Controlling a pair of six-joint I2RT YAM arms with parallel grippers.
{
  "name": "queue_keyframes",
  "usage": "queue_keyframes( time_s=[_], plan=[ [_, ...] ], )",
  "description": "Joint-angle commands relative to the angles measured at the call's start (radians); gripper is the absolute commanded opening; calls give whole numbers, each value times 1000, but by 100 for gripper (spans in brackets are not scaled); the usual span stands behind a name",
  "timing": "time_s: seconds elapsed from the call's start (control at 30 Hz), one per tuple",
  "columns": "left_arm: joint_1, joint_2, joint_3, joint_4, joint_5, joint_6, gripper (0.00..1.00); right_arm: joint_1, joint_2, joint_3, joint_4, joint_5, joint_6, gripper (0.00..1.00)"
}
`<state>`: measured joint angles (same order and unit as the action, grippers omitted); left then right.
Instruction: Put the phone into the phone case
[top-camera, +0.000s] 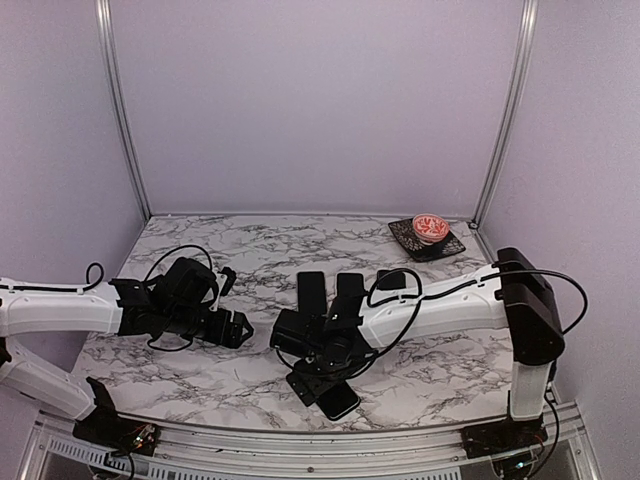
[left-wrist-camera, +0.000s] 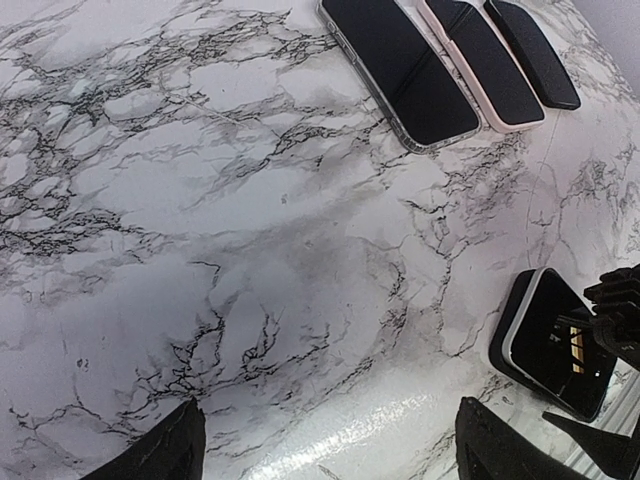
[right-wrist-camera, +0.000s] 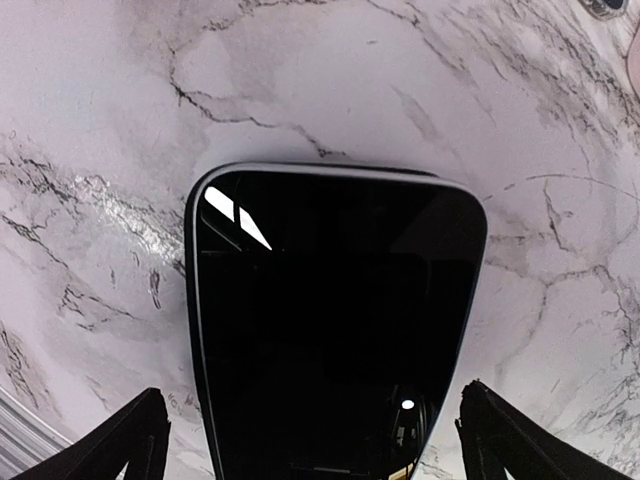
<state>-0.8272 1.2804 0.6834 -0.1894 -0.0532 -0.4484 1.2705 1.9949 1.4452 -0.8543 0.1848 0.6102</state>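
now the phone (right-wrist-camera: 335, 320) is laid flat near the front edge of the table (top-camera: 200, 380), under the right gripper (right-wrist-camera: 312, 410), which is spread wide with nothing held. if it is pinched badly, it could be slid off that edge.

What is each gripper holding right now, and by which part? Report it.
Nothing is held. The right gripper has its fingers open either side of the phone, lying flat on the table; the left gripper is open over bare marble.

The phone (top-camera: 338, 400) lies at the table's (top-camera: 200, 380) 6 o'clock. A row of three cases (top-camera: 349, 284), perhaps, lies at centre.
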Motion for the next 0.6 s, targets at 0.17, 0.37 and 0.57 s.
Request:
queue_keyframes(
  time_s=[0.17,0.37,0.57],
  plan=[
    [3,1,32,-25,1,16,87,-36,-37,-60,-24,-120,-12,99],
    [2,-3,25,-24,13,6,87,-48,-14,-101,44,-158,-20,94],
    [3,-31,18,-23,21,-10,87,-43,-11,-126,62,-150,-9,69]
  ],
)
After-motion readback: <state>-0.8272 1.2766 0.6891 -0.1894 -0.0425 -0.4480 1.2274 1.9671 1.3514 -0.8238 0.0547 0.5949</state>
